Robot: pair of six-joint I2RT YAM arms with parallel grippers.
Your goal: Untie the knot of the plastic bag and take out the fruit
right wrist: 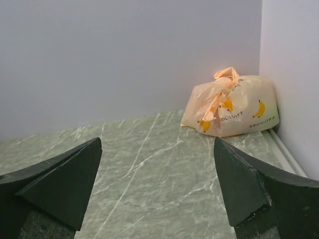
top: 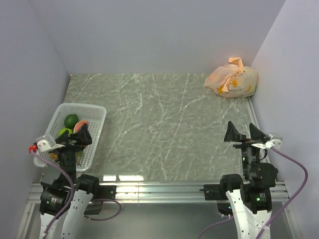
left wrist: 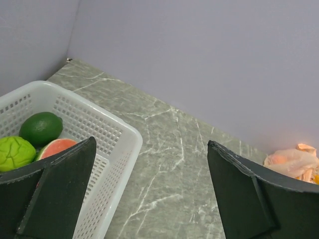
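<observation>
The plastic bag [top: 232,81] is pale peach with yellow banana prints and sits in the far right corner against the walls. Its knot [top: 235,63] stands tied on top, a small lump with short ears. The right wrist view shows the bag [right wrist: 232,107] and knot [right wrist: 227,74] well ahead of my right gripper [right wrist: 157,141]. The fruit is hidden inside the bulging bag. My right gripper [top: 242,128] is open and empty over the near right table. My left gripper [top: 76,133] is open and empty above the basket's near end. The left wrist view catches the bag [left wrist: 294,163] far off.
A white lattice basket [top: 94,107] stands at the near left. In it lie a dark green round fruit [left wrist: 41,128], a bumpy light green one [left wrist: 15,152] and a watermelon slice [left wrist: 57,147]. Walls close the table at back, left and right.
</observation>
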